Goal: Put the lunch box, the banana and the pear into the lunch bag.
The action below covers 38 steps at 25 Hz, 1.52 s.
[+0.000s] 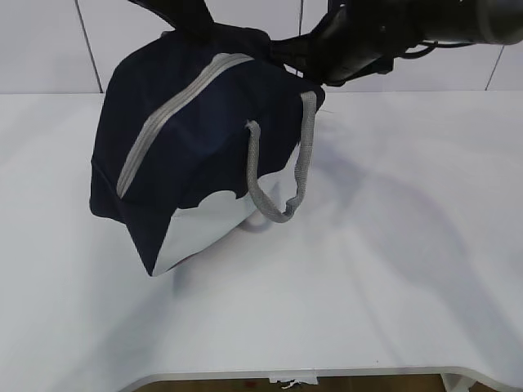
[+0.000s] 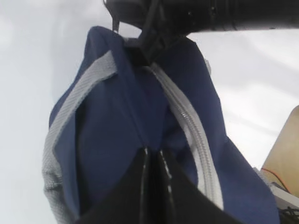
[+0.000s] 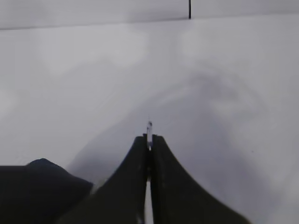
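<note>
The navy lunch bag (image 1: 188,155) hangs tilted above the white table (image 1: 392,269), its grey zipper strip (image 1: 172,114) closed along the top and one grey loop handle (image 1: 278,180) dangling. My left gripper (image 2: 153,150) is shut on a fold of the bag's blue fabric (image 2: 117,121) beside the zipper strip (image 2: 191,135). My right gripper (image 3: 149,136) is shut on a thin metal sliver, the zipper pull (image 3: 149,127); the left wrist view shows this right gripper (image 2: 145,49) at the zipper's far end. The lunch box, the banana and the pear are out of view.
The table's rounded front edge (image 1: 327,376) runs along the bottom of the exterior view, and a tiled wall (image 1: 49,41) stands behind. A wooden surface with wires (image 2: 287,154) shows at the right of the left wrist view.
</note>
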Tool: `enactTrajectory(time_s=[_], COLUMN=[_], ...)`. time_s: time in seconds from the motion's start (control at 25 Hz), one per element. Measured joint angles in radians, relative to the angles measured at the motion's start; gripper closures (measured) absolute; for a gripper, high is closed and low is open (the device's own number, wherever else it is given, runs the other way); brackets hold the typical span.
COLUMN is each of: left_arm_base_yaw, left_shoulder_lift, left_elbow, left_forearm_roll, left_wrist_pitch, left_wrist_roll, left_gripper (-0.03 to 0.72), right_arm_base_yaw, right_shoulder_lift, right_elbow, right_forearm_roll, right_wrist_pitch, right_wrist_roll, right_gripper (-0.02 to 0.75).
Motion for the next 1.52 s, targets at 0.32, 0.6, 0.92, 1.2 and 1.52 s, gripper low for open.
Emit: enactTrajectory(time_s=[0.32, 0.6, 0.92, 1.2, 1.52], left_arm_base_yaw=[0.0, 0.0, 0.0, 0.0, 0.002], left_shoulder_lift=[0.036, 0.048, 0.048, 0.071, 0.144], left_elbow=[-0.011, -0.011, -0.013, -0.015, -0.015], left_forearm_roll=[0.008, 0.062, 0.074, 0.074, 0.127], left_wrist_pitch=[0.008, 0.004, -0.011, -0.013, -0.015], left_wrist_roll=[0.0, -0.005, -0.088, -0.092, -0.095], left_gripper=[0.69, 0.69, 0.321, 0.235, 0.285], right_arm_base_yaw=[-0.002, -0.002, -0.002, -0.002, -0.002], right_shoulder_lift=[0.009, 0.009, 0.009, 0.009, 0.009], right_elbow=[0.0, 0.0, 0.0, 0.0, 0.0], right_forearm_roll=[0.209, 0.257, 0.289, 0.291, 0.301], right_wrist_pitch=[0.013, 0.015, 0.016, 0.016, 0.016], right_wrist_roll=[-0.104, -0.131, -0.162, -0.172, -0.184], right_gripper=[0.737, 0.737, 0.737, 0.737, 0.737])
